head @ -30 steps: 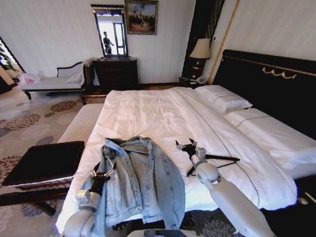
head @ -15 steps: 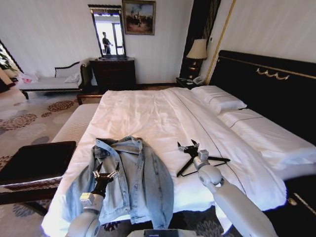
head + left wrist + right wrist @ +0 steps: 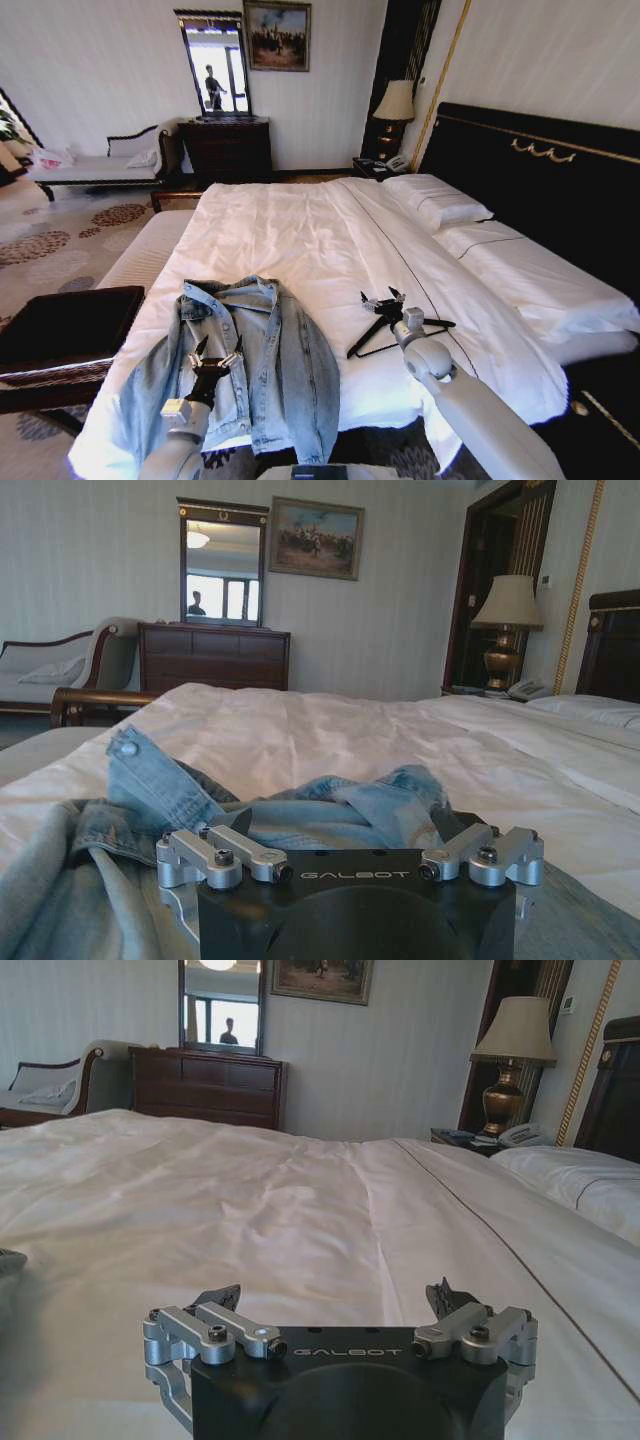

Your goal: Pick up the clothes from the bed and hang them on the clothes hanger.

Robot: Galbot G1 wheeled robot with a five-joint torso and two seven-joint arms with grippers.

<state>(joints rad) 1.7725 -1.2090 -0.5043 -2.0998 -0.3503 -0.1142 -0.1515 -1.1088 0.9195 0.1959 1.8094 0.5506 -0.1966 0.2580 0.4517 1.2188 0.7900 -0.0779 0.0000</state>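
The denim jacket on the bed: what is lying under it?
Under the denim jacket only the bed with its white sheet can be seen around its edges. Whatever lies directly beneath the cloth is covered.

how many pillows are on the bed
2 on the bed, both by the headboard: one pillow at the far end near the lamp, the other pillow nearer the robot. More may be hidden beyond the frame edge.
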